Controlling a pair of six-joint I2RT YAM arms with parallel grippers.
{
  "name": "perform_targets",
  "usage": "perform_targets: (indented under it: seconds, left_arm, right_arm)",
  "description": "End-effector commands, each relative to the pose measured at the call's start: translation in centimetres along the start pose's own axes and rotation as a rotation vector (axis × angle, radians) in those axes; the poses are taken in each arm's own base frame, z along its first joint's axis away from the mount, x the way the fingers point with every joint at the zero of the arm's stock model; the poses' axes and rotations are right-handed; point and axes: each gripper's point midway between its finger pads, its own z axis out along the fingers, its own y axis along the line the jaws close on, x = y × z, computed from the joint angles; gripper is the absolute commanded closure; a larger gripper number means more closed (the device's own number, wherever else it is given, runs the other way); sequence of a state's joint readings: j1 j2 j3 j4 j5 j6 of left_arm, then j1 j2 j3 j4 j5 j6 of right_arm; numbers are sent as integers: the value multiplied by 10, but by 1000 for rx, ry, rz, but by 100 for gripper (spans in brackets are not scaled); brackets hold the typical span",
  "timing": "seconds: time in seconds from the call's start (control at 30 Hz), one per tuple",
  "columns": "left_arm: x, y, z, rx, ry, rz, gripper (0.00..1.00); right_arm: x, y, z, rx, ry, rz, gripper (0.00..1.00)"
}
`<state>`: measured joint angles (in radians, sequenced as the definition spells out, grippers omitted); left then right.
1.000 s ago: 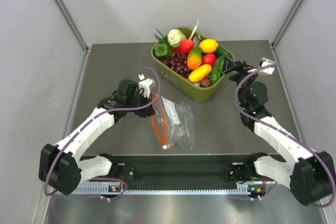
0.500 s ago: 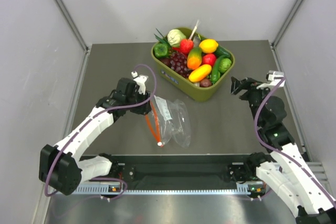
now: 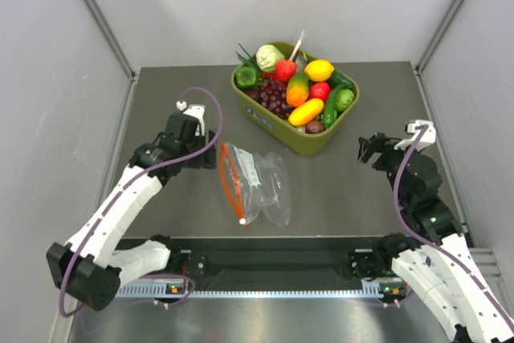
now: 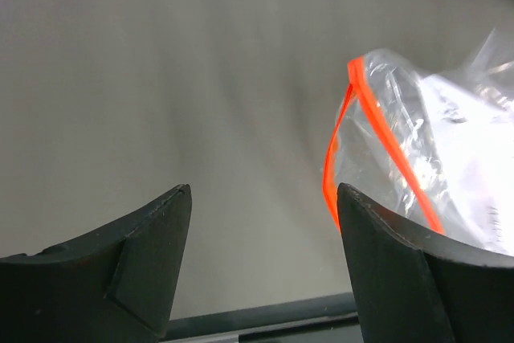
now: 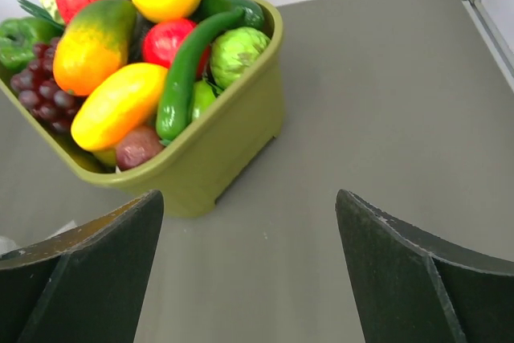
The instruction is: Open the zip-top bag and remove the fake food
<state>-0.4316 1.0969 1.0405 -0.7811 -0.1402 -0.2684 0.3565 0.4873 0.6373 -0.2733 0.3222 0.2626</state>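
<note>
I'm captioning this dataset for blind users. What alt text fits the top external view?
A clear zip-top bag with an orange strip lies on the table, held by neither the left gripper nor the right gripper. Behind it, an olive-green tub holds the fake food.

Your left gripper [image 4: 263, 189] now sits back to the left of the zip-top bag [image 3: 261, 182], jaws apart and clear of its zip strip [image 4: 377, 118]. Your right gripper [image 5: 249, 194] is now well away from the tub [image 3: 320, 142], where a round green piece [image 3: 344, 100] has come into view.
</note>
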Motion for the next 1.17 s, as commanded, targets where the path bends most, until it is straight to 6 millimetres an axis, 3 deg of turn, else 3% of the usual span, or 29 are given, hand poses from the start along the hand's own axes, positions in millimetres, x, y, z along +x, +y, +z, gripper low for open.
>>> perform_targets:
  seconds: [0.0, 0.1, 0.23, 0.5, 1.13]
  left_arm:
    - [-36, 16, -42, -70, -177, -74, 22]
    - [-59, 23, -70, -83, -305, -115, 20]
    - [-75, 31, -88, -116, -387, -129, 19]
    - [-98, 31, -97, -113, -483, -100, 19]
    - [-135, 24, -101, -95, -612, -29, 15]
  right_arm:
    - [-18, -7, -8, 28, -36, -19, 12]
    - [-20, -7, -9, 30, -39, -25, 11]
    - [-28, -8, -14, 30, -60, -24, 11]
    - [-41, -9, -22, 26, -105, -28, 9]
    - [-45, -15, -25, 51, -123, -39, 7]
